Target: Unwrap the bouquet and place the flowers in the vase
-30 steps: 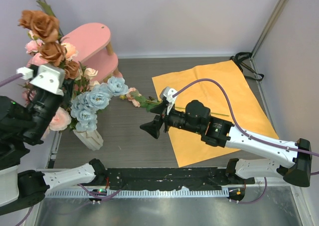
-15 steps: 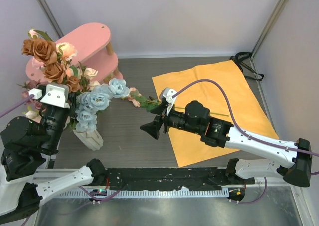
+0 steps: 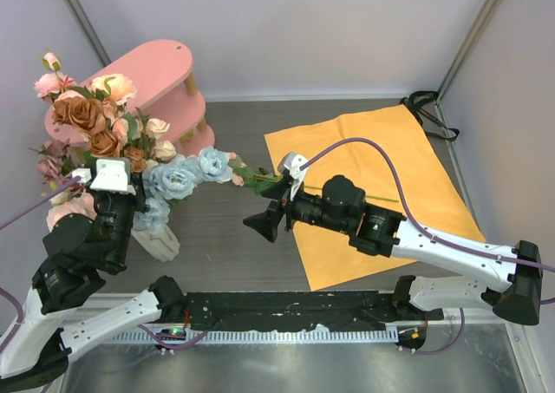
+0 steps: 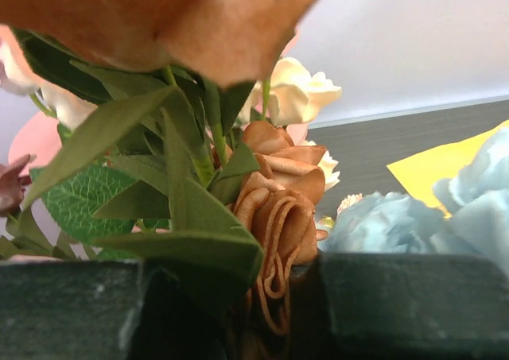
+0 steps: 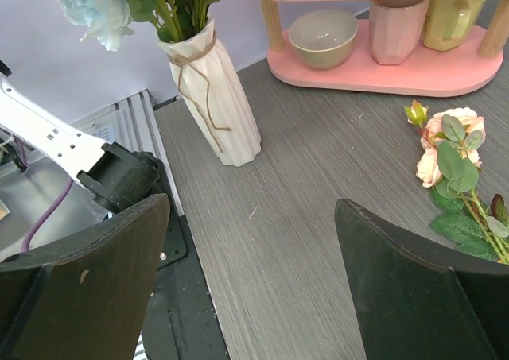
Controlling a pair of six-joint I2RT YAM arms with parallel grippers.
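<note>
Top external shows you the left end effector pinching a bunch of brown artificial flowers at the frame's left, up-left of the ribbed cream ceramic vase holding pale-blue blooms; the right end effector hangs spread wide at centre.

The vase holds green stems (twine round its neck); a pink sprig lies apart, right claw agape.

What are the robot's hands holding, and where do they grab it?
The left gripper pinches a bunch of flowers low down, at the leafy stems just under the blooms. The right gripper is open and holds nothing.
</note>
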